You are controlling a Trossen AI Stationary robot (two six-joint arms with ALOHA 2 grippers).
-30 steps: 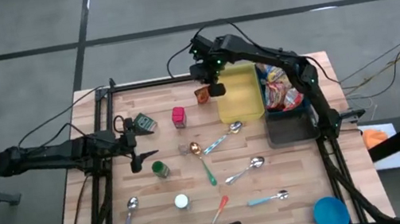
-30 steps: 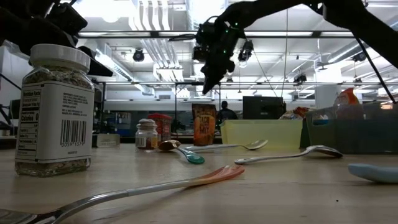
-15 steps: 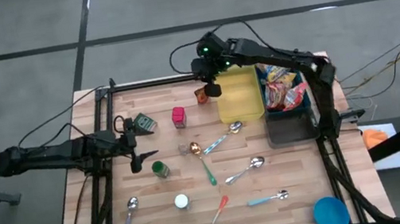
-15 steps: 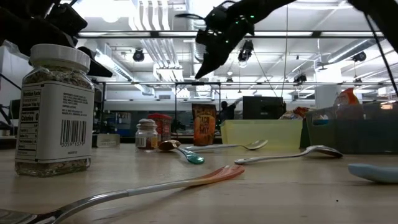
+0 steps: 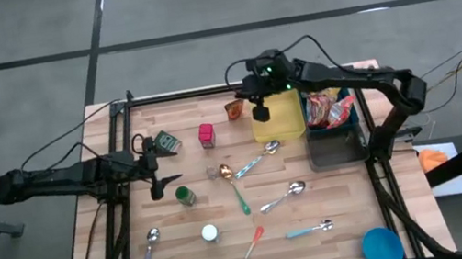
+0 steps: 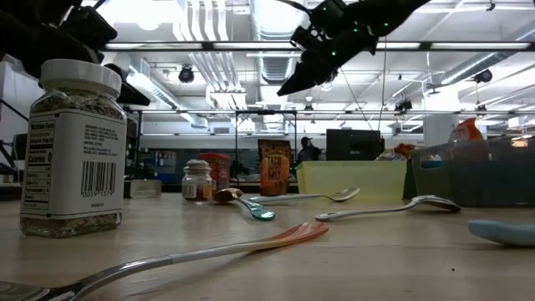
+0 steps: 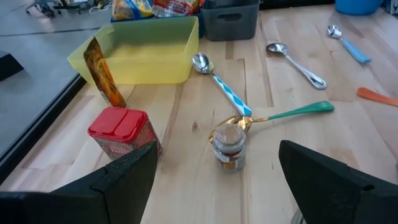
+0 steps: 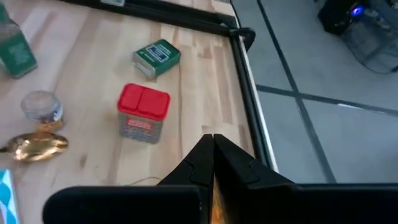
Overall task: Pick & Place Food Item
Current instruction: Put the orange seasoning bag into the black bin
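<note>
Two arms are showing in your high view. Your right gripper (image 5: 258, 112) is hanging in the air over the far-left corner of the yellow tray (image 5: 279, 112), fingers pressed together on nothing, with the arm stretching in from the right, above the dark bin of snack packets (image 5: 328, 110). Your left gripper (image 5: 156, 165) is waiting near the table's left edge, fingers spread wide and empty.

Little writing is legible: the spice jar (image 6: 73, 146) closest to the low camera is carrying a white nutrition label and a barcode, but you cannot read the words. The orange snack pouch (image 5: 233, 109) is standing upright just beside the yellow tray's left side, its printing too small to read. The red-lidded tin (image 5: 206, 134) is sitting left of the pouch.
</note>
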